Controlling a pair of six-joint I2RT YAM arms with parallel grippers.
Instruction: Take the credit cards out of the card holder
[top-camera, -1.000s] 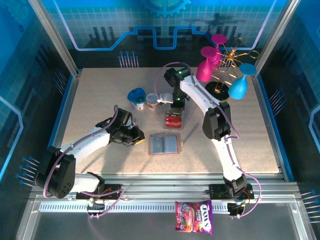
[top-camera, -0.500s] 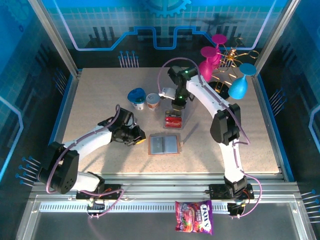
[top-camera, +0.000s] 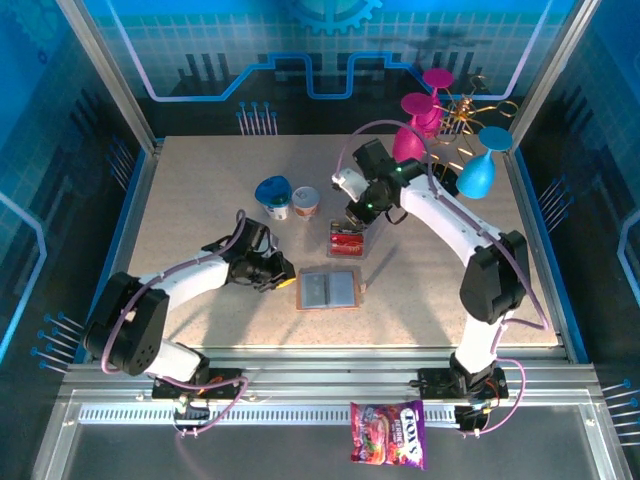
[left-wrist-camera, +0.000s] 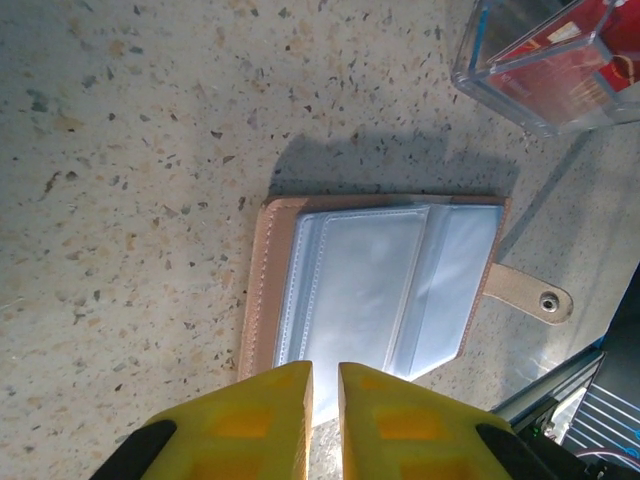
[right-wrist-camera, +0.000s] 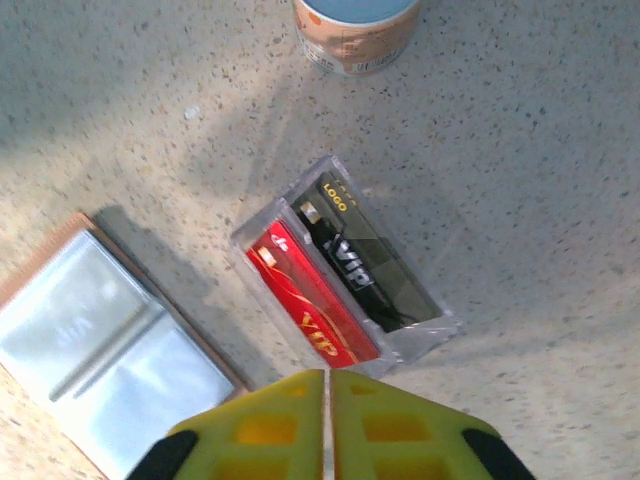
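Top external view: the card holder (top-camera: 329, 289) lies flat and open on the table (top-camera: 190, 210), pale inner faces up. The credit cards (top-camera: 346, 238) sit in a clear plastic case (top-camera: 347, 252) just past it, so they're near the holder but apart from it. The left hand (top-camera: 283, 281) is low, right at the holder's left edge. On the left wrist cam its yellow fingers (left-wrist-camera: 262, 400) are nearly pinched together, with a thin slit between them and nothing in it, and the tips are over the holder's pale inner pocket. The right hand (top-camera: 358, 214) hangs above the far end of the case. On its wrist cam the fingers are almost together and empty, and below them a red card and a black one lie side by side. A small cup (top-camera: 306, 202) stands close by, left of the case.
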